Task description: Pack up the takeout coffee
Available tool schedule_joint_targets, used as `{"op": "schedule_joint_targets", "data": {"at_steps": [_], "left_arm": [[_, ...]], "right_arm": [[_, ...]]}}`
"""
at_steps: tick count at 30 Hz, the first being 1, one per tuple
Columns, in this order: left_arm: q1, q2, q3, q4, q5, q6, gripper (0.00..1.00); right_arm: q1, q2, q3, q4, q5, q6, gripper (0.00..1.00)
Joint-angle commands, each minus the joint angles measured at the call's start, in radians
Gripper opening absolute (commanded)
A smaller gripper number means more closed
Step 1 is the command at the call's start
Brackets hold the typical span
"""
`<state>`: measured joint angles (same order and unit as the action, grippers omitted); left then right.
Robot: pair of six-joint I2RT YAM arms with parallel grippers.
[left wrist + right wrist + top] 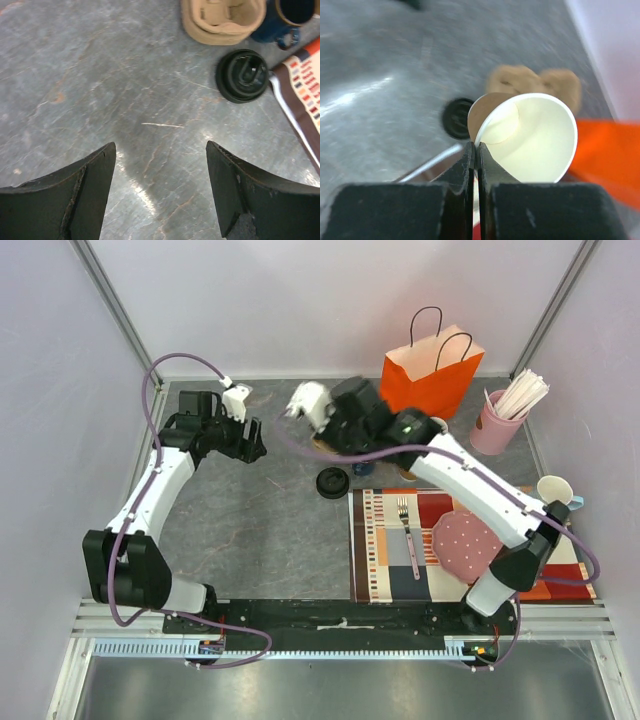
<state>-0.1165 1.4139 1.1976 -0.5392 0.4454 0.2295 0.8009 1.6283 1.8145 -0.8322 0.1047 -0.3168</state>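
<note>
While right jaws pinch one cup (530,137), one lid (243,75) lies loose.

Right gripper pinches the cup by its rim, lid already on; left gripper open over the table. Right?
No lid: the right wrist view looks straight into the cup, cream inside. The black lid lies loose on the table. The right gripper does pinch its rim; the left gripper is open over the table.

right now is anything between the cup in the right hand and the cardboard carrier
Nothing visible. The right hand grips the paper cup by its rim, the cardboard carrier just beyond it; the loose black lid lies aside.
</note>
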Motion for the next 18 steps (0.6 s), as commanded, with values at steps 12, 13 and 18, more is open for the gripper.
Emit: {"op": "schedule_joint_targets", "data": {"at_steps": [12, 13, 18], "left_arm": [[0.213, -0.024, 0.008, -0.018, -0.057, 0.024, 0.79], [0.215, -0.024, 0.002, -0.018, -0.053, 0.025, 0.79], [0.215, -0.018, 0.002, -0.018, -0.036, 0.024, 0.79]], "right_arm": [[0.258, 0.361, 0.060, -0.050, -0.287, -0.214, 0.00], [0.259, 0.373, 0.063, -0.048, -0.277, -0.212, 0.00], [0.262, 0.413, 0.049, -0.028, -0.272, -0.200, 0.00]]}}
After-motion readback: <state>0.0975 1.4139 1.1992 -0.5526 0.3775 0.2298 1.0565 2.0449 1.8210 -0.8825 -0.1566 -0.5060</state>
